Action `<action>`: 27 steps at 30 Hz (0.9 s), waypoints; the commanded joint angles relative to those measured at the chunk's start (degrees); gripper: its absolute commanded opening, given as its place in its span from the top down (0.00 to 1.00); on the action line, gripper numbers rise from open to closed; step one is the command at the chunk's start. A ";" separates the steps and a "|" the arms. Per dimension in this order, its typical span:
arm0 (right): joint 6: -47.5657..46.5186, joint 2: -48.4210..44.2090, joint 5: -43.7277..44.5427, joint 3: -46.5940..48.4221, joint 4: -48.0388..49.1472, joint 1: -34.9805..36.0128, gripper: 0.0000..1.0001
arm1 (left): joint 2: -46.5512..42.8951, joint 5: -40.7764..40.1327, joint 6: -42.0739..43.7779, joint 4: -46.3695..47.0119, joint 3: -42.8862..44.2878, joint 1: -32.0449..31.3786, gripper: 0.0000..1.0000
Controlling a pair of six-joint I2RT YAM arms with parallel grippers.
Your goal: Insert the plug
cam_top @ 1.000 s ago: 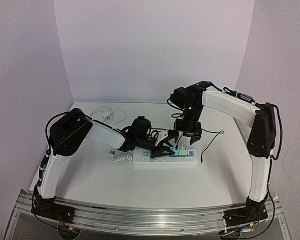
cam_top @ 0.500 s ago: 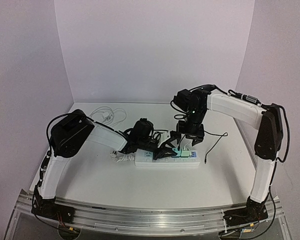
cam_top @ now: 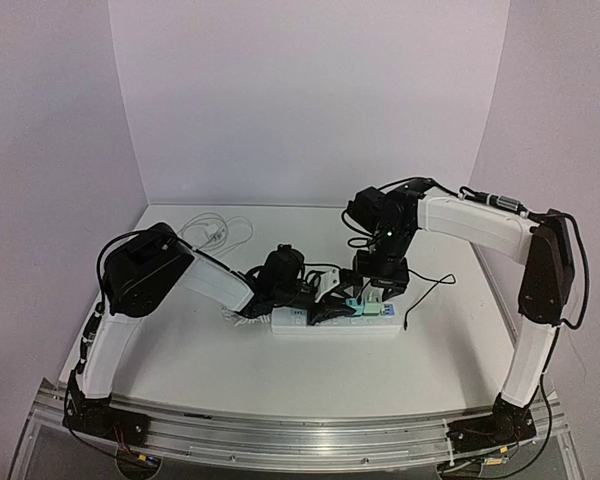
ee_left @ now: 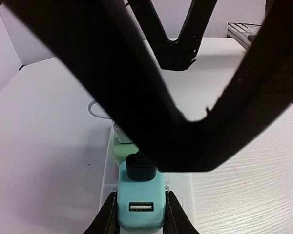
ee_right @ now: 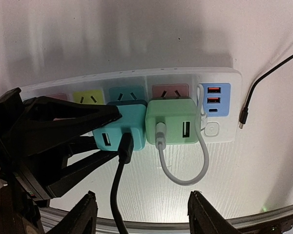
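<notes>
The teal plug [ee_right: 118, 127] — black cable in its USB port — stands on the white power strip [ee_right: 136, 82], pinched between the left gripper's [ee_left: 140, 214] fingertips.

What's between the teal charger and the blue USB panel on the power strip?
The green charger, white cable plugged in, shown in the right wrist view.

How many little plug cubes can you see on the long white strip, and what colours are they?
Teal cube: 1
Green cube: 1
Total: 2
</notes>
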 commanded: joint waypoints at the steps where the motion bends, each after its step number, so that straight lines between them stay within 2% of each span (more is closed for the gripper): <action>1: -0.95 -1.50 -0.98 -0.78 -0.23 -0.26 0.43 | 7.87 -2.54 -3.66 -20.88 -3.11 -1.06 1.00; 10: -2.52 -1.48 -1.72 -1.16 0.01 -1.40 0.42 | 9.88 -4.41 -4.13 -22.01 -4.78 -0.59 1.00; 19: -4.40 -2.71 -3.73 -0.60 0.09 -1.46 0.39 | 9.05 0.62 -3.73 -29.48 3.20 0.52 1.00; 23: -4.56 -2.36 -4.18 -0.29 0.12 -1.45 0.39 | 8.33 1.17 -4.86 -30.87 5.59 1.34 0.91; 27: -4.60 -2.32 -4.58 0.11 0.16 -1.44 0.39 | 7.63 2.15 -5.14 -31.73 7.75 1.99 0.68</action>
